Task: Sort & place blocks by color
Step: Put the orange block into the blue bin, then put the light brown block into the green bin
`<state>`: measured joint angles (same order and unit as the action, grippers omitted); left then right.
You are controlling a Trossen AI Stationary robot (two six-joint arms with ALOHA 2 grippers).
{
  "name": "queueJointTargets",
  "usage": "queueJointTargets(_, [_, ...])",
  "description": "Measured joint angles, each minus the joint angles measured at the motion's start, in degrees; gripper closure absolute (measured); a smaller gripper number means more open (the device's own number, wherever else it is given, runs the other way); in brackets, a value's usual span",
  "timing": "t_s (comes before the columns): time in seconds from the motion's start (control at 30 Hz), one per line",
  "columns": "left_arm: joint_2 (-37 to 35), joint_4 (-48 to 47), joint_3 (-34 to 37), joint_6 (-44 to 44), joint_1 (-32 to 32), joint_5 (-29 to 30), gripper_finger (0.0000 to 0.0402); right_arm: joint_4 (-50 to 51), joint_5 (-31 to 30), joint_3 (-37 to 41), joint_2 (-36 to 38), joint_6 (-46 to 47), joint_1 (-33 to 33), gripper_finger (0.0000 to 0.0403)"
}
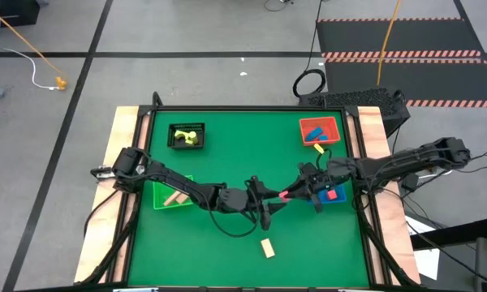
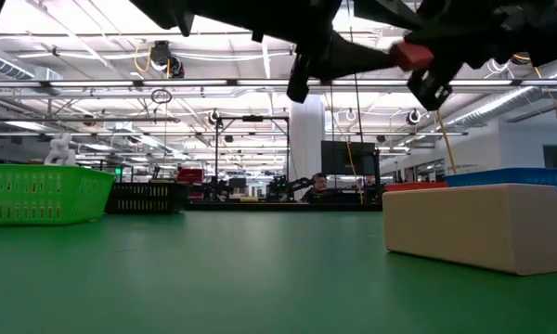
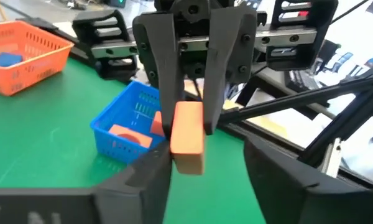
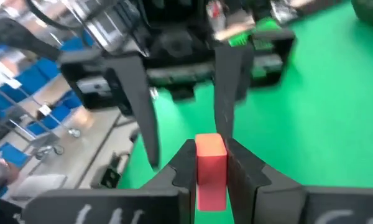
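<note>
I'm over the green table with both arms stretched in to meet near the middle. The left arm comes in from the left edge and the right arm from the right edge.

The right claw is clenched on the red block, with the two fingers pressing its sides. The block sticks out past the fingertips toward the other claw. From the table-level camera I see it held up in the air, well clear of the surface.

The left claw faces it, just beside the block's free end. Its fingers are spread wide and released. My left wrist camera shows the block hanging between them, but I cannot tell if either finger touches it.

The blue bin sits right behind the right claw, with a red piece inside. The red bin is farther off on that claw's side and holds a blue piece. The green bin lies back along the left arm with a tan bar in it. The black bin is well away from the left claw and holds yellow-green pieces.

A cream block lies loose on the table near the left claw, toward the front edge.
</note>
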<state>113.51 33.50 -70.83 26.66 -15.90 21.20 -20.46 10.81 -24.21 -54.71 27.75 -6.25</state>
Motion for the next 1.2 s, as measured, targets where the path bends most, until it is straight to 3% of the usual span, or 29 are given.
queueJointTargets(0.2, [-0.08,-7.51,-0.20,1.70,-0.24,-0.60,0.0155,16.47,-0.34,0.05,4.85,0.20,4.54,0.0365])
queueJointTargets(0.33, [-0.09,-15.57,-0.20,5.99,-0.28,-6.81,0.0139,32.81,-0.52,-2.25,8.32,-0.19,7.36,0.0365])
queueJointTargets(0.53, [-0.09,-22.71,-0.17,4.01,-0.92,-16.87,0.0143,54.63,-0.35,-7.58,9.78,-0.35,8.71,0.0365])
queueJointTargets(0.7, [-0.09,-24.84,-0.15,-3.35,-1.54,-18.48,0.0156,67.94,-0.11,-11.44,9.75,-0.17,8.67,0.0365])
queueJointTargets(0.93, [-0.09,-24.77,-0.15,-8.96,-1.60,-18.64,0.0168,76.79,-0.09,-11.82,9.57,1.57,8.66,0.0361])
queueJointTargets(1.2, [-0.09,-24.93,-0.11,-17.62,-1.60,-19.92,0.0169,74.90,-0.03,-11.81,9.57,3.46,8.65,0.0197])
